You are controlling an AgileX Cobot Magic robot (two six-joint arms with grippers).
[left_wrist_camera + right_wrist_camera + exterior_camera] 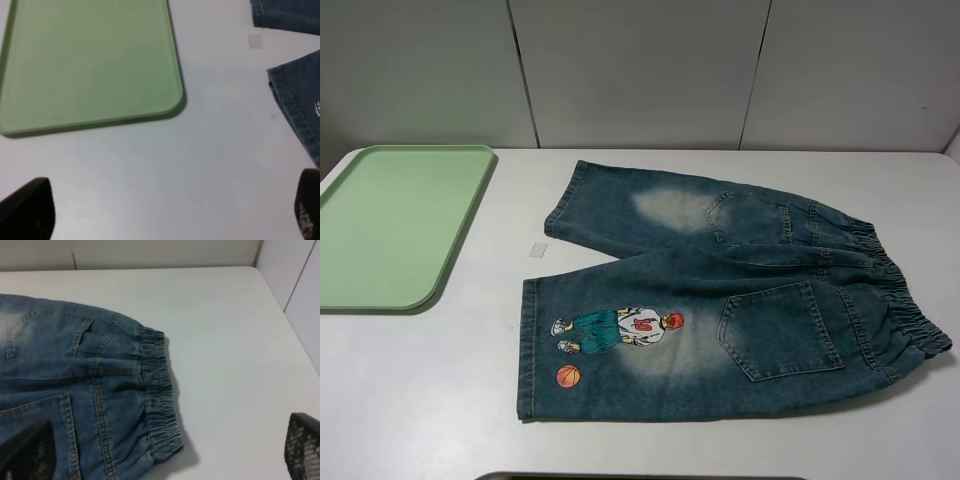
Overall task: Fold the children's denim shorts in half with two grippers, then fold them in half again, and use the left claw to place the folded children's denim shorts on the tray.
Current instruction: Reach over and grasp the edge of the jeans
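The left claw (165, 215) hangs with its jaws spread wide over the bare white table (420, 400), gripping nothing, with the near corner of the pale-green tray (400, 220) and the leg hems of the children's denim shorts (720, 300) ahead of it. The shorts lie flat and unfolded on the table, to the right of the tray and apart from it, back pockets up, elastic waistband toward the right, legs pointing at the tray, the basketball-player print on the nearer leg. The right gripper (165, 450) is likewise wide apart and empty, hanging over the waistband end.
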